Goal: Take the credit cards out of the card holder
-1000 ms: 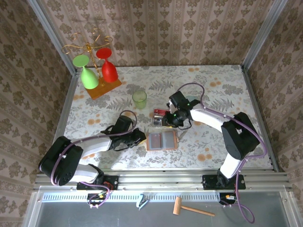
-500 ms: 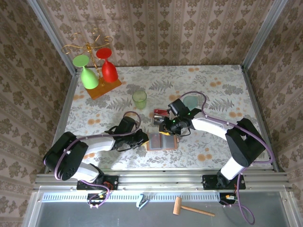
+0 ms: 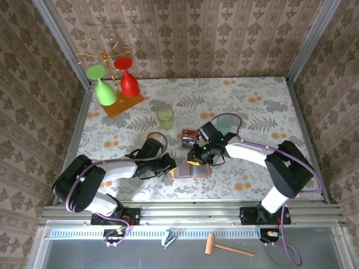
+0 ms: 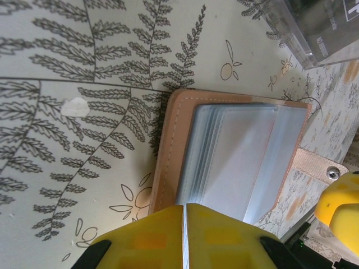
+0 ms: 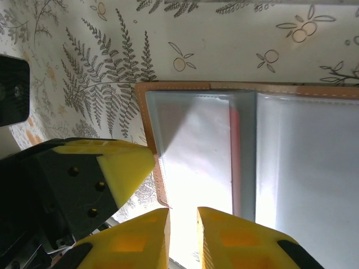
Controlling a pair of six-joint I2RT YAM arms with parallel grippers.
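At card holder (image 3: 196,171) | left pincer (image 4: 185,224) clenched | right pincer (image 5: 183,217): grasp unclear | right wrist: red card (image 5: 233,168) pocketed

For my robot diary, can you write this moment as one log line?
salmon-pink leather card holder: open flat | left gripper: shut at its edge | right gripper: above it, narrow gap, grip unclear

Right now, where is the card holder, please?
Top view: the card holder lies open on the table, left hand at its left edge, right hand above its far edge.

Table (image 3: 252,95): card holder (image 3: 192,168), credit cards (image 3: 189,133), green cup (image 3: 165,117), glass rack (image 3: 122,104)
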